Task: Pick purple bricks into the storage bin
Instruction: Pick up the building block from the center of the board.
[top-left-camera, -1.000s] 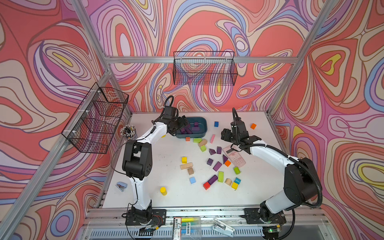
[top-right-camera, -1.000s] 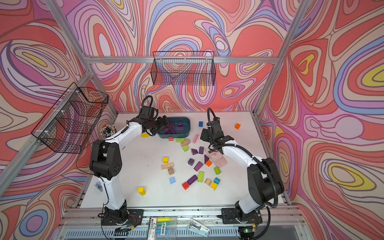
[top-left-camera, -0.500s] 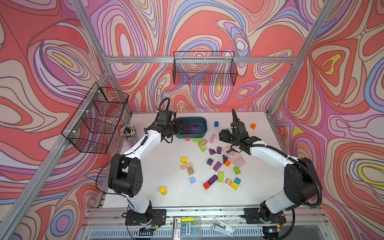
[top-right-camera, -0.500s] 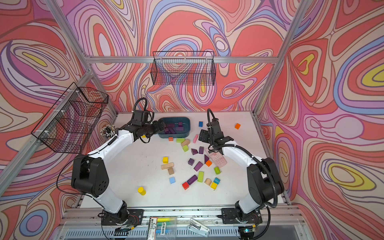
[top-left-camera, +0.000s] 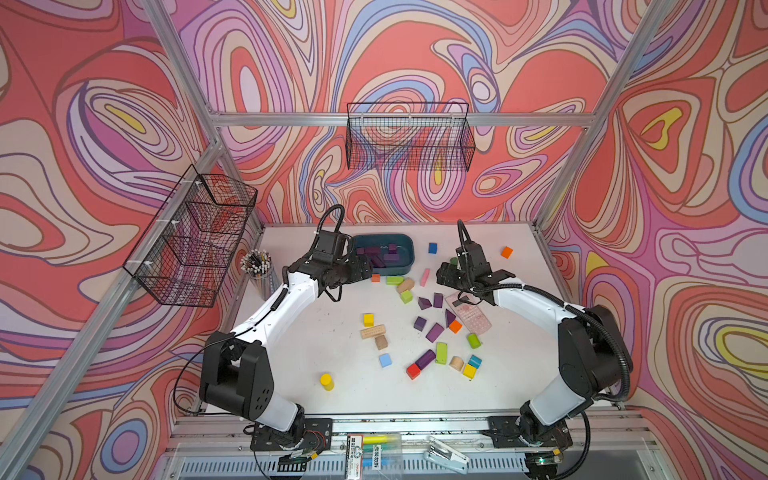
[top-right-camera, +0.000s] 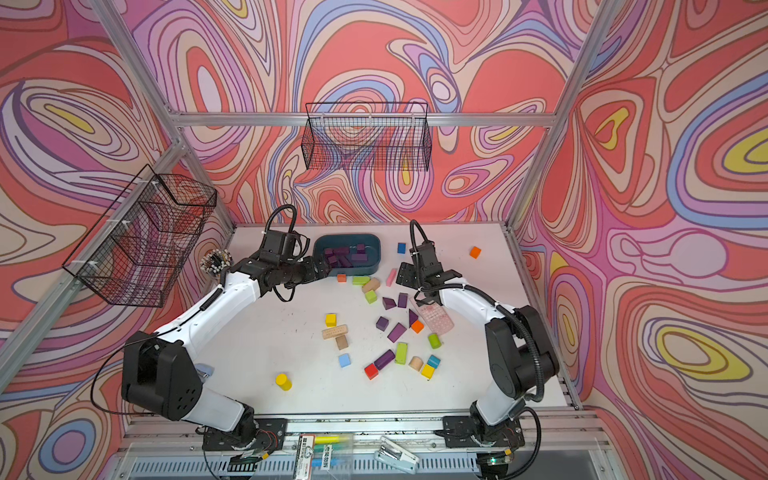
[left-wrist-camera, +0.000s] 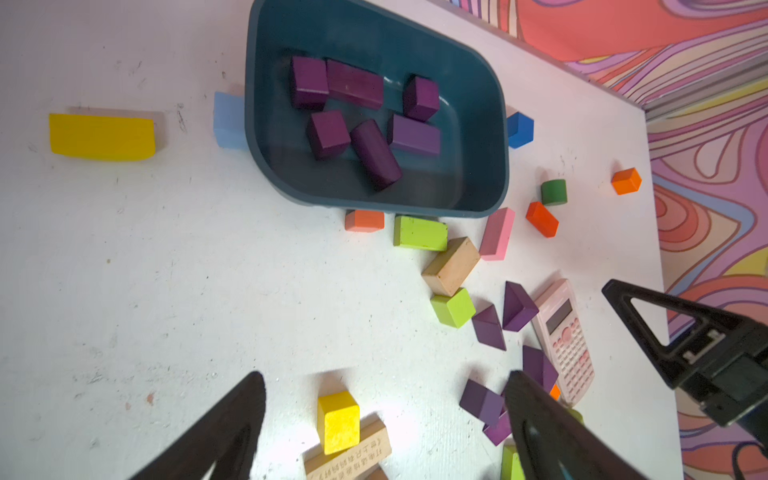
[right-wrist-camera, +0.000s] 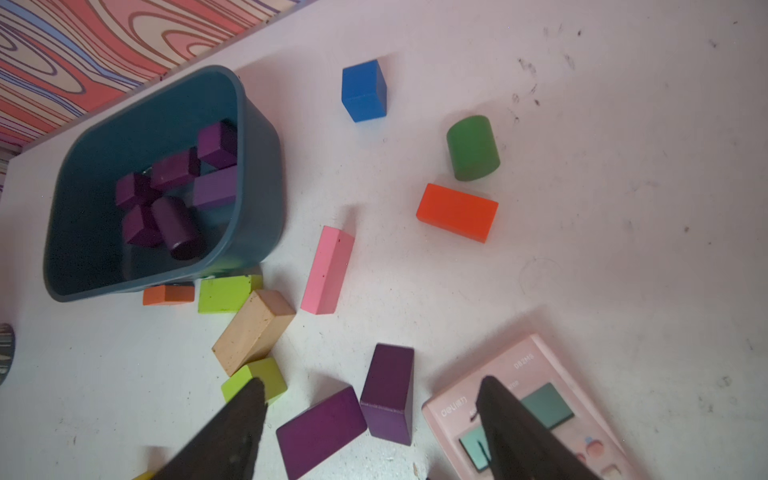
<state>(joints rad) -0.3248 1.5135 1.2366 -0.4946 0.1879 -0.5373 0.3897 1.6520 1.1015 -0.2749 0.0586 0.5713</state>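
Pulling back from the storage bin (left-wrist-camera: 500, 174), the left claw (left-wrist-camera: 384, 378) now hangs released and empty over the table (top-left-camera: 332, 316) just beside the bin's near edge, which suggests a drop has just been made. Six purple bricks (left-wrist-camera: 376, 153) lie inside the bin, with nothing else among them. About six more sit loose on the table, apart from the bin. The right claw (right-wrist-camera: 372, 382), also released and empty, hovers over two of them, just beside the pink calculator (right-wrist-camera: 536, 361), likely the next pick.

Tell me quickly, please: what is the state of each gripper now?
Left gripper: open, holding nothing.
Right gripper: open, holding nothing.
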